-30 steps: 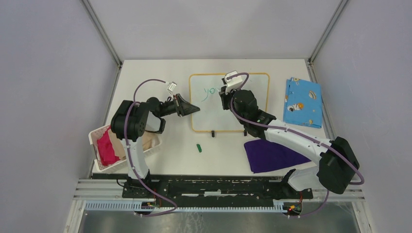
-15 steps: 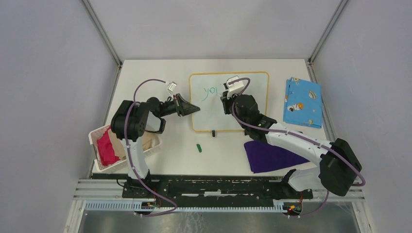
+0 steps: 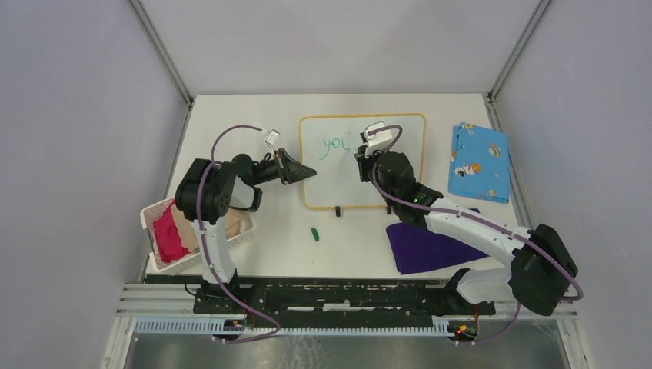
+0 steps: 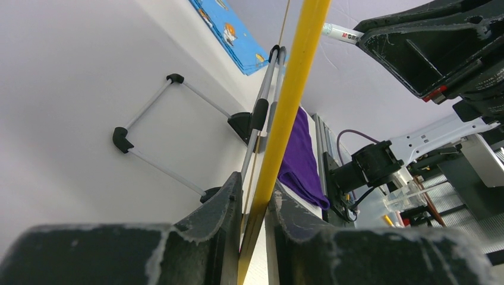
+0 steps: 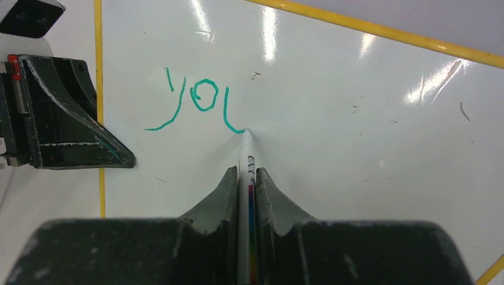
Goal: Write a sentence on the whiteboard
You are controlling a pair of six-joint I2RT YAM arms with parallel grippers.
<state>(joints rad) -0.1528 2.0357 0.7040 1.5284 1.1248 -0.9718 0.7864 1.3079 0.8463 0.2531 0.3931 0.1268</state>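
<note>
My right claw (image 5: 246, 172) is closed tight on the marker (image 5: 244, 149), the barrel pinched between both fingers with its tip pressed on the whiteboard (image 5: 368, 113), so the line comes out steady instead of skidding. My left claw (image 4: 252, 199) is nipped shut on the board's yellow left rim. I judge that this grip is there to pin the board so the pen's drag cannot slide it across the worktop (image 3: 254, 115). The board stands upright at the middle of the far half of the worktop, between my two arms. Its glossy white face shows glare streaks and a few faint scuffs. The sentence (image 5: 196, 104) is barely begun: thin green strokes near the board's upper left corner read "yo", then a curved stroke that looks like the first half of a "u", with the tip sitting at the bottom of that curve. Most of the face is bare, so nearly all the writing is yet to do.
</note>
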